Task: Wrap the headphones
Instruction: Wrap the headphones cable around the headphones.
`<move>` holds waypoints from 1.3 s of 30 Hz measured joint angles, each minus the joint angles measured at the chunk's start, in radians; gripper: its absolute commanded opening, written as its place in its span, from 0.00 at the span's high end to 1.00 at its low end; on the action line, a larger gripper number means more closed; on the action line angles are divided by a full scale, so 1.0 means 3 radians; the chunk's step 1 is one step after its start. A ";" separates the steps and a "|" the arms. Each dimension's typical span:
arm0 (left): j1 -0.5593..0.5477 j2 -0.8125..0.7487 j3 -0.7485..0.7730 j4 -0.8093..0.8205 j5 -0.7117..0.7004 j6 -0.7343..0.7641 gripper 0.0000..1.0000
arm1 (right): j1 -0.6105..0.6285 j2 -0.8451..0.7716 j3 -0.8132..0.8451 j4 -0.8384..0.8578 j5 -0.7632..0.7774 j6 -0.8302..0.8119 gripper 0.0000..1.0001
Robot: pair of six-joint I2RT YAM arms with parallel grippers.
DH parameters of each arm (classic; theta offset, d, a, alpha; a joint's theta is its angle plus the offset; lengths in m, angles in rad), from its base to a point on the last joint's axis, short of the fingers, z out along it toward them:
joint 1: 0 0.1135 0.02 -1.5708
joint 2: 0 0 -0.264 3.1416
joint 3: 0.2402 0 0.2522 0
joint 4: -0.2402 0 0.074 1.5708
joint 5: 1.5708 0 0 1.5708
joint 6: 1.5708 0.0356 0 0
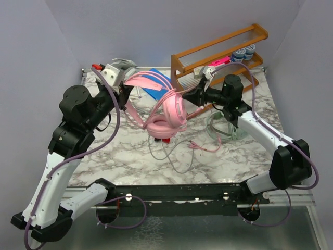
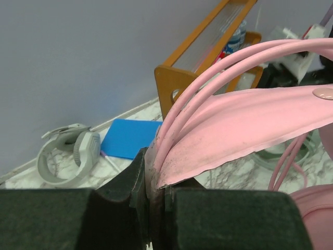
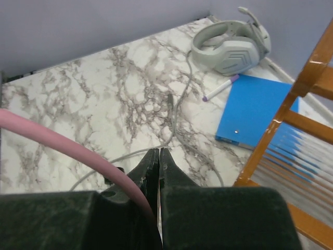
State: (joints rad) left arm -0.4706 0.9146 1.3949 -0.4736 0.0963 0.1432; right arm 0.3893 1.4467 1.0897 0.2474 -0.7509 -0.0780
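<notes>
The pink headphones [image 1: 165, 115] hang lifted over the table's middle, cups down. My left gripper [image 1: 126, 99] is shut on the end of their flat headband [image 2: 244, 120], next to the pink arch rods; in the left wrist view [image 2: 151, 166] the jaws pinch it tight. My right gripper [image 1: 193, 95] is beside the upper cup, jaws closed; in the right wrist view [image 3: 158, 152] the pink cable [image 3: 67, 148] crosses the left finger and runs into the slit. The silver-grey headphones [image 3: 229, 44] lie at the back left. The mint green headphones [image 1: 221, 127] lie under my right arm.
A blue folder [image 1: 155, 83] and a purple pen [image 3: 219, 87] lie at the back. A wooden rack [image 1: 218, 49] stands at the back right. A grey cable [image 1: 174, 159] and a loose pink cable end [image 1: 204, 148] trail across the marble in front.
</notes>
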 measured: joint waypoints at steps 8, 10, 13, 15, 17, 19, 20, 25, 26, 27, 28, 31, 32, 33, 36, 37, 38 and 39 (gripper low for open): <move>0.0005 0.0301 0.0404 0.0008 -0.0141 -0.0903 1.00 | -0.0008 0.0151 -0.0217 0.0618 -0.0439 0.0605 0.93; 0.0005 0.0352 0.0437 0.0001 -0.0203 -0.1102 1.00 | -0.0006 0.0184 -0.0294 0.0835 -0.0507 0.0793 0.93; 0.0004 0.0397 0.0449 -0.0001 -0.0323 -0.1399 1.00 | 0.0050 0.0215 -0.0402 0.1078 -0.0551 0.0989 0.92; 0.0004 0.0411 0.0449 0.0000 -0.0429 -0.1568 1.00 | 0.0114 0.0223 -0.0444 0.1167 -0.0553 0.1067 0.92; 0.0004 0.0417 0.0439 0.0015 -0.0572 -0.1731 1.00 | 0.0220 0.0223 -0.0460 0.1230 -0.0553 0.1122 0.92; 0.0004 0.0399 0.0381 0.0088 -0.0717 -0.1882 1.00 | 0.0329 0.0223 -0.0462 0.1280 -0.0551 0.1150 0.93; 0.0004 0.0388 0.0338 0.0134 -0.0792 -0.1956 1.00 | 0.0376 0.0223 -0.0462 0.1297 -0.0551 0.1160 0.92; 0.0004 0.0389 0.0209 0.0247 -0.1165 -0.2298 1.00 | 0.0659 0.0223 -0.0460 0.1328 -0.0506 0.1171 0.92; 0.0004 0.0395 0.0203 0.0254 -0.1225 -0.2349 1.00 | 0.0716 0.0223 -0.0459 0.1328 -0.0492 0.1170 0.91; 0.0004 0.0406 0.0198 0.0271 -0.1277 -0.2383 1.00 | 0.0774 0.0223 -0.0456 0.1328 -0.0478 0.1170 0.91; 0.0004 0.0415 0.0187 0.0306 -0.1343 -0.2430 1.00 | 0.0816 0.0223 -0.0456 0.1329 -0.0467 0.1169 0.90; 0.0004 0.0426 0.0153 0.0409 -0.1456 -0.2487 1.00 | 0.0951 0.0223 -0.0456 0.1338 -0.0430 0.1169 0.87; 0.0004 0.0427 0.0140 0.0448 -0.1486 -0.2495 1.00 | 0.0980 0.0223 -0.0456 0.1342 -0.0425 0.1169 0.86; 0.0004 0.0429 0.0128 0.0482 -0.1517 -0.2497 1.00 | 0.1010 0.0221 -0.0456 0.1345 -0.0420 0.1170 0.86; 0.0004 0.0430 0.0113 0.0570 -0.1582 -0.2496 1.00 | 0.1063 0.0220 -0.0456 0.1362 -0.0417 0.1171 0.86; 0.0004 0.0430 0.0111 0.0590 -0.1593 -0.2496 1.00 | 0.1074 0.0220 -0.0456 0.1368 -0.0417 0.1172 0.87; 0.0004 0.0430 0.0106 0.0615 -0.1607 -0.2495 1.00 | 0.1087 0.0219 -0.0456 0.1369 -0.0417 0.1172 0.87; 0.0004 0.0430 0.0099 0.0635 -0.1615 -0.2495 1.00 | 0.1101 0.0217 -0.0456 0.1369 -0.0417 0.1175 0.87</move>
State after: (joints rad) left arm -0.4694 1.0435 1.4246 -0.2832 -0.3882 -0.6052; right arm 0.7197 1.5120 0.9527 0.6582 -0.8761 0.2745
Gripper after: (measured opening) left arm 0.118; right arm 0.134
